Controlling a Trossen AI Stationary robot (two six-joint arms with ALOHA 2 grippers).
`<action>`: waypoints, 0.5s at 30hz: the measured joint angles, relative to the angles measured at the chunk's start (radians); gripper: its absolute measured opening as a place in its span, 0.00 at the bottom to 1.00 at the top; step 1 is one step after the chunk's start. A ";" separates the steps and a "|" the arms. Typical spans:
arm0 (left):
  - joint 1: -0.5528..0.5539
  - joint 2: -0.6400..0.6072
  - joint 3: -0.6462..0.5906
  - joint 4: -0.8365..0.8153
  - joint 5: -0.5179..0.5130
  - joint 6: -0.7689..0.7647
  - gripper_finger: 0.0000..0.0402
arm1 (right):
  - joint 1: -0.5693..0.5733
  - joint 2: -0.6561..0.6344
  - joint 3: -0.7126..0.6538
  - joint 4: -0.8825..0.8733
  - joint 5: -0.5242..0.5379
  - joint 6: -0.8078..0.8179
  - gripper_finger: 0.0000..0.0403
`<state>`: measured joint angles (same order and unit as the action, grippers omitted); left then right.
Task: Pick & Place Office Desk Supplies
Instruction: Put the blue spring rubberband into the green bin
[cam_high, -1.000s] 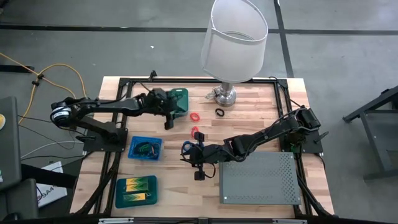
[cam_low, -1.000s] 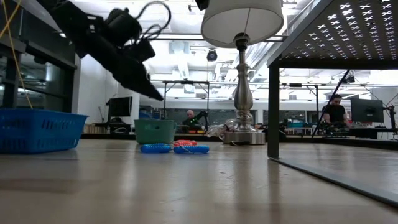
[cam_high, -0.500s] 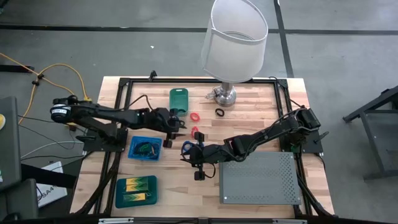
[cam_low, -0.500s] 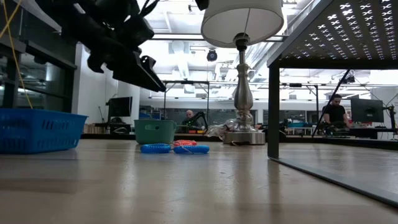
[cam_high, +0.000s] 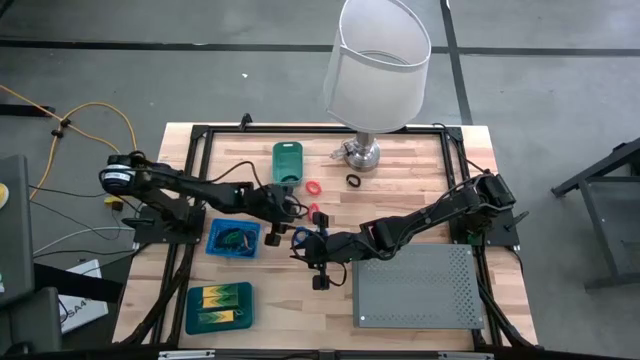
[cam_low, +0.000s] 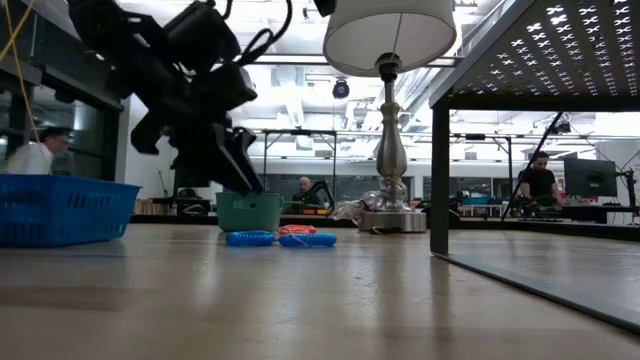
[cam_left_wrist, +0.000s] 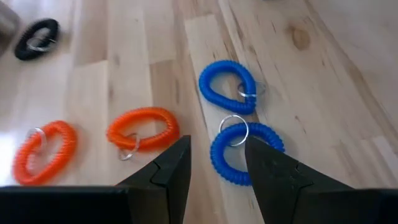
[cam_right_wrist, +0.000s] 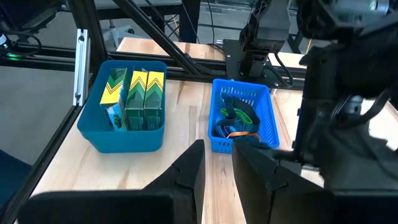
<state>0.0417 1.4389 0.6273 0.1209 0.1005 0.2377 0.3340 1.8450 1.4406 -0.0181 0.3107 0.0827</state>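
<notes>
On the near left corner of the light wooden slat table (cam_high: 400, 180), a teal plastic tray (cam_high: 219, 307) holds small yellow-and-green blocks (cam_right_wrist: 137, 90) standing side by side. Just beyond it a blue perforated plastic basket (cam_high: 233, 238) contains a few dark and tan coiled loops (cam_right_wrist: 236, 121). On the near right lies the grey perforated flat box (cam_high: 418, 285).

Near the middle of the table, the left gripper (cam_left_wrist: 216, 163) hangs just above two blue spiral plastic loops (cam_left_wrist: 242, 149), each carrying a thin metal ring; its fingers are apart and hold nothing. Beside these lie two red-orange spiral loops (cam_left_wrist: 142, 130) of the same kind. The right gripper (cam_right_wrist: 216, 167) rests close by, next to the blue loops; its fingers stand a little apart with nothing between them.

Farther back, a black coiled loop (cam_high: 353, 180) lies near the chrome base of the big white-shaded lamp (cam_high: 376, 62), and a small green plastic bin (cam_high: 287, 160) stands to its left.
</notes>
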 joint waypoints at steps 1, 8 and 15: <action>-0.005 0.014 0.000 0.009 0.000 0.000 0.36 | 0.000 0.000 0.000 0.000 0.000 0.000 0.17; -0.040 0.088 0.000 0.058 0.002 -0.003 0.36 | 0.000 0.000 0.000 0.000 0.000 0.000 0.17; -0.053 0.126 0.001 0.108 -0.027 -0.008 0.36 | 0.000 0.000 0.000 0.000 0.000 0.000 0.17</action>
<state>-0.0111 1.5646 0.6280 0.2287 0.0732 0.2297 0.3340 1.8450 1.4406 -0.0178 0.3107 0.0826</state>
